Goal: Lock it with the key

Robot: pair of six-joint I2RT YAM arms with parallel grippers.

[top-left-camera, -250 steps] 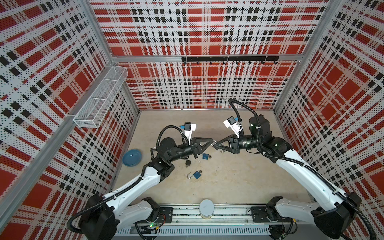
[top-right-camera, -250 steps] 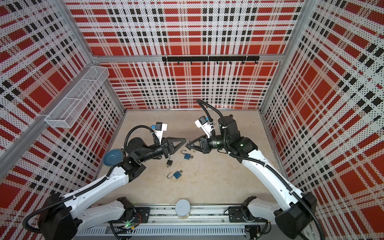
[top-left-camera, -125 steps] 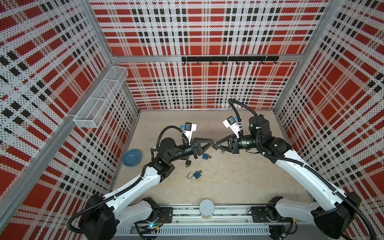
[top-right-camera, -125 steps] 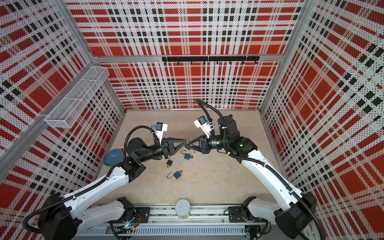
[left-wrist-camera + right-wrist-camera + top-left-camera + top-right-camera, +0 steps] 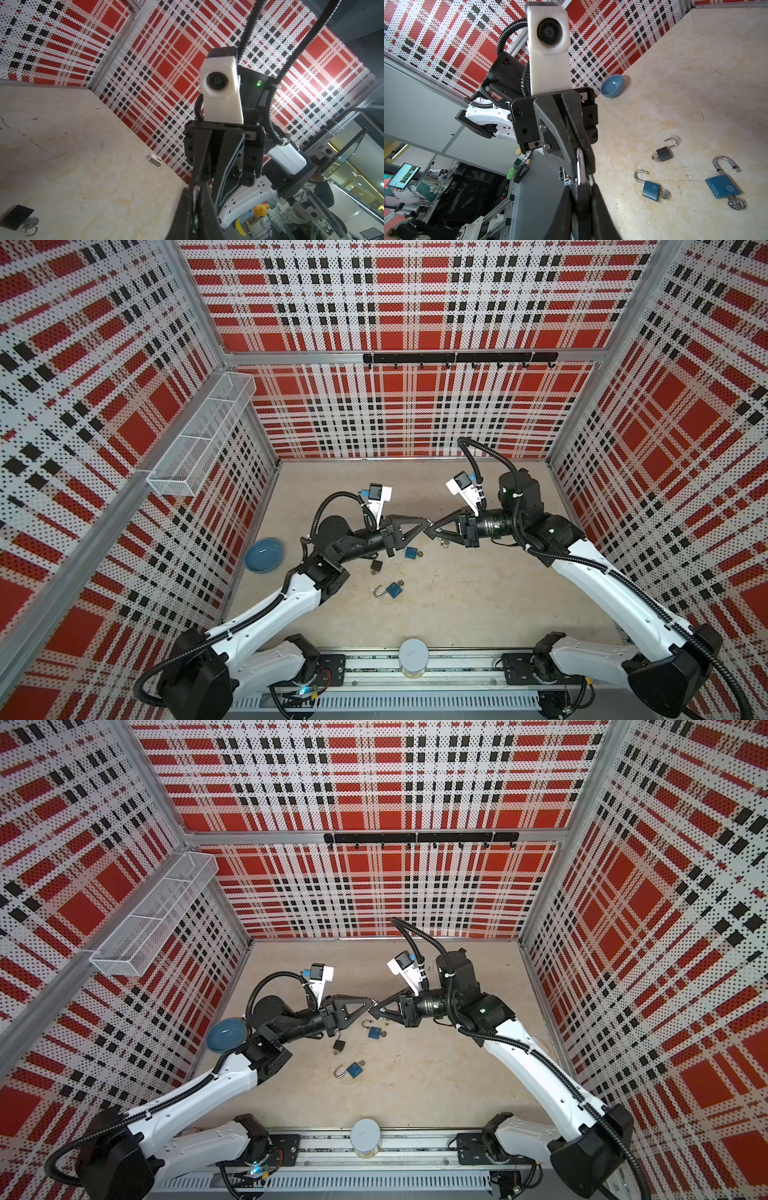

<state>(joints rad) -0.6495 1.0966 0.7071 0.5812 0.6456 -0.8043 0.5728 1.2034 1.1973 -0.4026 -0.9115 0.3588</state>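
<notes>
Both grippers meet tip to tip above the middle of the table. My right gripper (image 5: 431, 529) (image 5: 582, 187) is shut on a small dark padlock body (image 5: 581, 199). A silver bar that looks like its shackle (image 5: 579, 164) runs from the body into my left gripper (image 5: 425, 526) (image 5: 196, 192), which is shut on it. The key of this padlock is hidden between the fingers. On the table lie three open padlocks with keys in them: a black one (image 5: 376, 567) (image 5: 664, 153), a small blue one (image 5: 411, 552) (image 5: 652, 190) and a larger blue one (image 5: 393, 589) (image 5: 722, 189).
A black flat piece with a key ring (image 5: 17, 216) lies on the table below the left gripper. A blue bowl (image 5: 264, 554) sits at the left wall. A wire basket (image 5: 199, 439) hangs on that wall. A white cylinder (image 5: 412, 655) stands on the front rail.
The left gripper's fingers parted a little and have shut again on the same spot. Both arms have stayed tip to tip.
</notes>
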